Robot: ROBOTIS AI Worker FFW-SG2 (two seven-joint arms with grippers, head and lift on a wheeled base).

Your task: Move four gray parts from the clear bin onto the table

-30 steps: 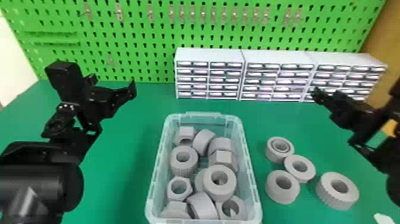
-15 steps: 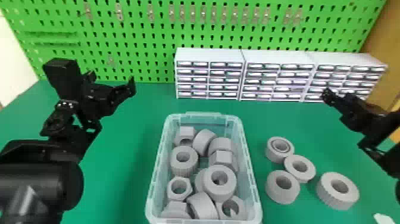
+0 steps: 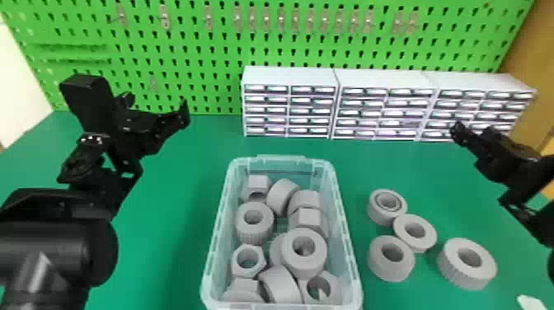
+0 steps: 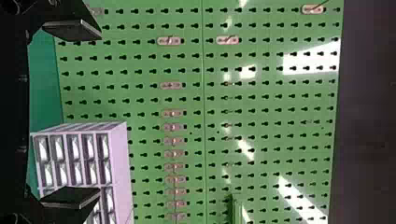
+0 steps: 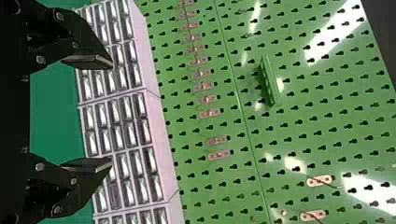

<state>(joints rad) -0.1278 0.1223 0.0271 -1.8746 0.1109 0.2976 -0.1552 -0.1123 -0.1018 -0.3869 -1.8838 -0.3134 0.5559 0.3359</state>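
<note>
head view: four gray rings [image 3: 390, 270] right of the clear bin [image 3: 350, 255]; wrist views: left gripper [image 3: 157, 108], right gripper [image 3: 474, 131], fingers spread.

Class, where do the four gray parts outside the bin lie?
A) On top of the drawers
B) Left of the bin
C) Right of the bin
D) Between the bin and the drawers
C: the four gray parts lie on the table to the right of the bin.

Four parts [image 3: 391, 264] right of the bin [image 3: 348, 247], before drawer cabinets [image 3: 383, 82].
</note>
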